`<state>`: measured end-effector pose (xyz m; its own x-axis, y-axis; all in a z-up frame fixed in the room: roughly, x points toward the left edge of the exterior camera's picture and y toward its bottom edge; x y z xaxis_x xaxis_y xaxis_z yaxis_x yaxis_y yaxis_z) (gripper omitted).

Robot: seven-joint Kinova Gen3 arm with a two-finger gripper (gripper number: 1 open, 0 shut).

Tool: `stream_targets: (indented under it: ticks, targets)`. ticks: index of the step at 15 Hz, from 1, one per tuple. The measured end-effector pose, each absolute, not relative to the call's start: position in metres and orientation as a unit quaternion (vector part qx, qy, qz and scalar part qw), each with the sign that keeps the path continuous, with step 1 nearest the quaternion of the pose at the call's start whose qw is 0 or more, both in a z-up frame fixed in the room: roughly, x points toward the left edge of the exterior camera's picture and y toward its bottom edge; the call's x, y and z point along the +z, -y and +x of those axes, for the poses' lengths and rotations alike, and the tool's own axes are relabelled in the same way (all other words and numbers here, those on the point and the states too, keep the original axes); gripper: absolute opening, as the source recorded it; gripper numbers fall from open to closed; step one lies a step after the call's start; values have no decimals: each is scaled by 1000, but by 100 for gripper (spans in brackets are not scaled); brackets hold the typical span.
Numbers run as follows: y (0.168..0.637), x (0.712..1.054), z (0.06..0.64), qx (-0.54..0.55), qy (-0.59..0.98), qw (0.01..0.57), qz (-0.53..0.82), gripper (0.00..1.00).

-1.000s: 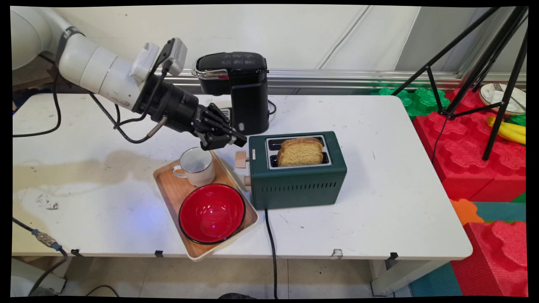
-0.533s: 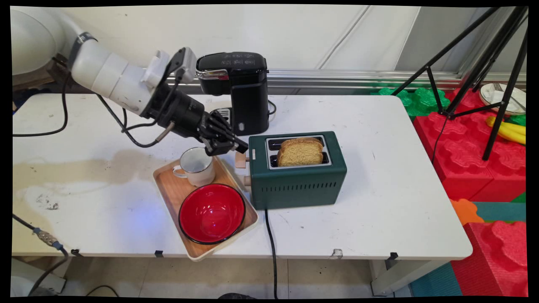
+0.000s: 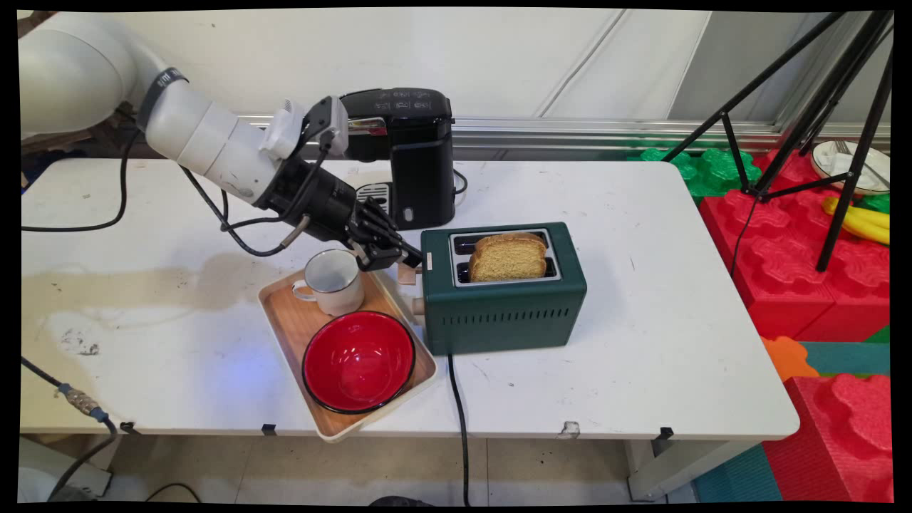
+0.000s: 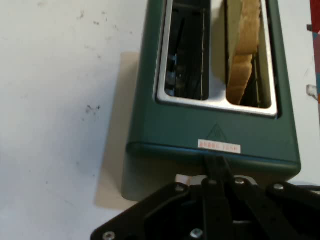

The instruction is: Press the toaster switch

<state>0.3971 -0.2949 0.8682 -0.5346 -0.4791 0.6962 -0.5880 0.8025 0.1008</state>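
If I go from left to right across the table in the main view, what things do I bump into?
White mug → red bowl → the tool → green toaster with its slice of bread → black tripod past the table's right end.

Arm (image 3: 206,142) reaches in from upper left, angled downward; claw (image 3: 407,258) fingers pressed together.

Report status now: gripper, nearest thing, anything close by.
Gripper shut, at toaster lever. Bread in near slot. Mug close beside, on tray.
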Motion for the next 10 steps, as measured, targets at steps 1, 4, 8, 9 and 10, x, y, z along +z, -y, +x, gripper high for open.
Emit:
stream_targets:
  ticks: [1,4,8,9,10]
  targets:
    - [295,866,397,72,873,371,307,0]
    - [296,861,395,68,875,367,308,0]
    - [298,853,394,65,877,360,310,0]
    - [298,851,394,65,878,359,310,0]
    - [299,848,392,65,879,357,309,0]
